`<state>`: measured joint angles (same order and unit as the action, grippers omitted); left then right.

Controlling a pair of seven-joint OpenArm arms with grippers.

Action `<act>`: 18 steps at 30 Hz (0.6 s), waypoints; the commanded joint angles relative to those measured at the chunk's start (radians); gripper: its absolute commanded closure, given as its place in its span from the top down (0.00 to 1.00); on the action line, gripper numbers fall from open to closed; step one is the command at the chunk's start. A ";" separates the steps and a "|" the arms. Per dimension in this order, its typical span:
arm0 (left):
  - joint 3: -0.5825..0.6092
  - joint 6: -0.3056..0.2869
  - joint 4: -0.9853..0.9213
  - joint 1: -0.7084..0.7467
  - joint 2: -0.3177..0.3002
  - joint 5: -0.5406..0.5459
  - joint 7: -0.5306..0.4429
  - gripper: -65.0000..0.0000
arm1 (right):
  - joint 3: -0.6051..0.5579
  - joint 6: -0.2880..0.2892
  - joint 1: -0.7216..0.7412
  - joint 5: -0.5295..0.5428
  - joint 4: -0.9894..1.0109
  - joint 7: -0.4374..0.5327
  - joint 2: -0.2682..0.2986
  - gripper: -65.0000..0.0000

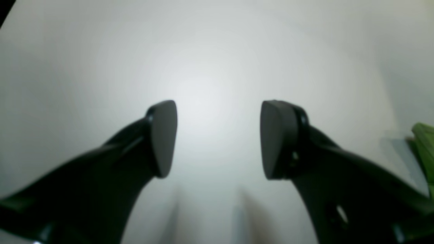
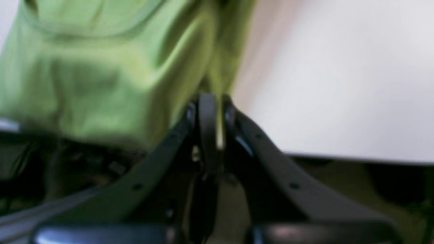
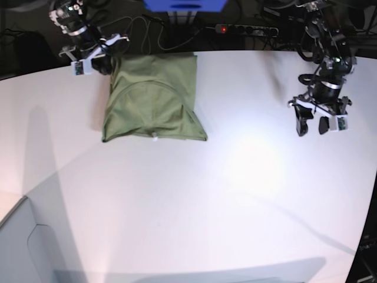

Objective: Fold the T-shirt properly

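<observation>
1. At far desk (image 3: 194,194) edge: T-shirt (image 3: 154,97) lies partly folded, top corner pinched in clenched right gripper (image 3: 99,58).
2. Left gripper (image 3: 320,124) hangs released, well apart, holding nothing.
3. Cloth looks soft, light, limp; likely sags and creases. Best grabbed at hem or corners.

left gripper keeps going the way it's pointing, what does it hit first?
Likely the bare white table. The open left gripper has nothing between its fingers, and the T-shirt sits off to the side.

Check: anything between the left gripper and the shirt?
Nothing: base view shows bare table between the open left gripper and the shirt.
</observation>
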<state>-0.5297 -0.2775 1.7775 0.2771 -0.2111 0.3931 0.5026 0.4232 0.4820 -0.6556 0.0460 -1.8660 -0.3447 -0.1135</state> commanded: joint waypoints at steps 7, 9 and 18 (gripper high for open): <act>-0.051 -0.006 0.023 0.054 -0.004 0.013 -0.020 0.57 | -0.097 0.021 -0.062 0.016 -0.131 0.092 0.007 0.00; -0.051 -0.006 0.023 0.081 -0.003 0.013 -0.020 0.57 | -0.137 0.021 -0.059 0.010 -0.129 0.091 0.008 0.00; -0.120 -0.006 0.025 0.195 0.003 0.013 -0.020 0.57 | -0.188 0.021 -0.007 0.012 0.047 0.097 0.038 0.00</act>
<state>-0.6464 -0.2817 1.7817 0.4679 -0.1970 0.3965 0.5037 0.2333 0.4885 -0.6518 0.0471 -1.8042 -0.2676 -0.0772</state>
